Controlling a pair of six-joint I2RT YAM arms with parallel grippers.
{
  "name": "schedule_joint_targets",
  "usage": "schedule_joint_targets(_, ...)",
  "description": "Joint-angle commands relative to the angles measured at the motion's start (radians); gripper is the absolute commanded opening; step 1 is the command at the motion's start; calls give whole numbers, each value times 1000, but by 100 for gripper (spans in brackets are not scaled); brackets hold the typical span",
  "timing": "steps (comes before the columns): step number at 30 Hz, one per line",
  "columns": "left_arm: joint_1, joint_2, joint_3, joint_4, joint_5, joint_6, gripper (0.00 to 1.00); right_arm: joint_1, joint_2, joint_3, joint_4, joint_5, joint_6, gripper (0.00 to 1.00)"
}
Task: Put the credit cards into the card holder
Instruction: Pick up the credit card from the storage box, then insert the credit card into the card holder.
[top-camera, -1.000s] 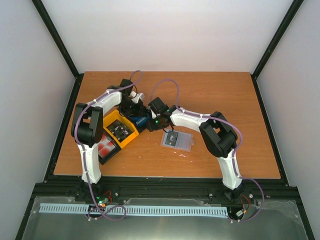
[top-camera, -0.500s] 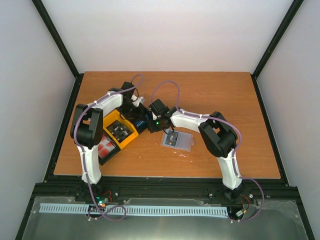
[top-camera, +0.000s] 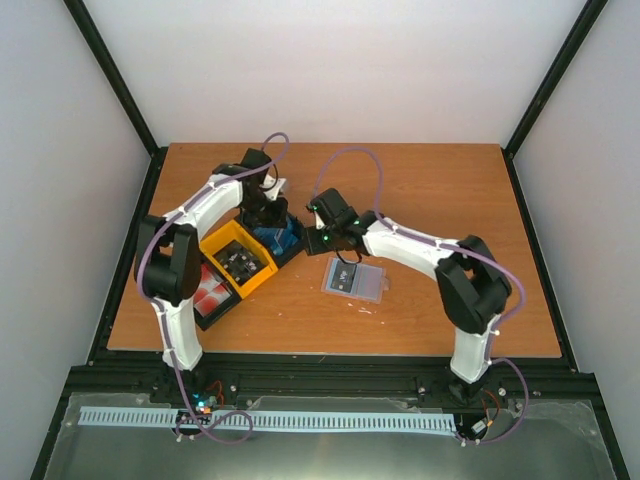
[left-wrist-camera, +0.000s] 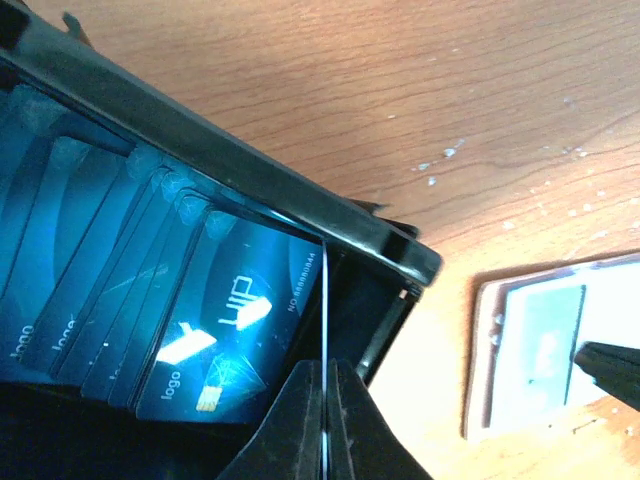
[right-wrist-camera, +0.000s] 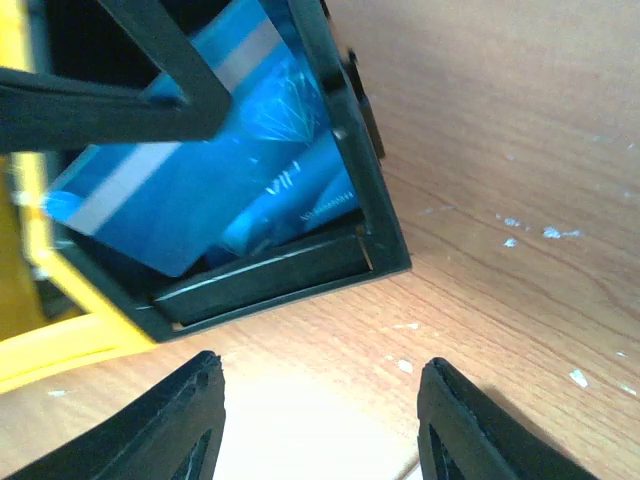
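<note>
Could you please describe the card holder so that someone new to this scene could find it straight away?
On the wooden table, look just right of the black-and-yellow tray. The card holder lies flat on bare wood there: a pale rectangle with clear sleeves, the only item lying outside that tray.

A wooden table sits evenly lit. Plain white walls rise behind and beside it, black frame posts slant up from its far corners, and grey metal sheeting lies along its near edge.

Likely lab: white-walled, black-framed enclosure
</note>
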Motion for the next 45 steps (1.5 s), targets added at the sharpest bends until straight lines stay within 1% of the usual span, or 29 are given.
schedule_joint_targets(1,-9,-91,45,-37,-1,24,1,-14,-138,-45,31,0,29,54)
schedule_joint_targets(4,-9,-160,37,-32,102,60,1,-42,-214,-71,7,-37,61,54)
schedule_joint_targets(6,-10,-213,34,-10,147,82,1,-64,-265,-86,-18,-44,79,54)
schedule_joint_targets(10,-10,-291,40,73,248,98,1,-107,-371,-140,-73,16,133,56)
schedule_joint_targets(14,-10,-363,-29,236,333,7,1,-142,-430,-172,-176,86,196,57)
schedule_joint_targets(17,-12,-422,-127,417,355,-93,1,-143,-442,-193,-250,142,214,58)
schedule_joint_targets(21,-13,-492,-243,573,312,-220,1,-143,-424,-209,-318,183,263,58)
schedule_joint_targets(25,-12,-534,-319,634,216,-278,1,-135,-365,-188,-375,205,295,58)
schedule_joint_targets(30,-13,-564,-355,615,147,-287,1,-79,-245,-102,-491,336,315,59)
schedule_joint_targets(33,-13,-606,-392,606,106,-287,1,-38,-168,-59,-537,390,329,62)
schedule_joint_targets(42,-13,-726,-477,570,-52,-297,1,44,-12,45,-556,396,327,67)
schedule_joint_targets(45,-12,-761,-493,562,-152,-302,1,71,40,105,-563,392,308,68)
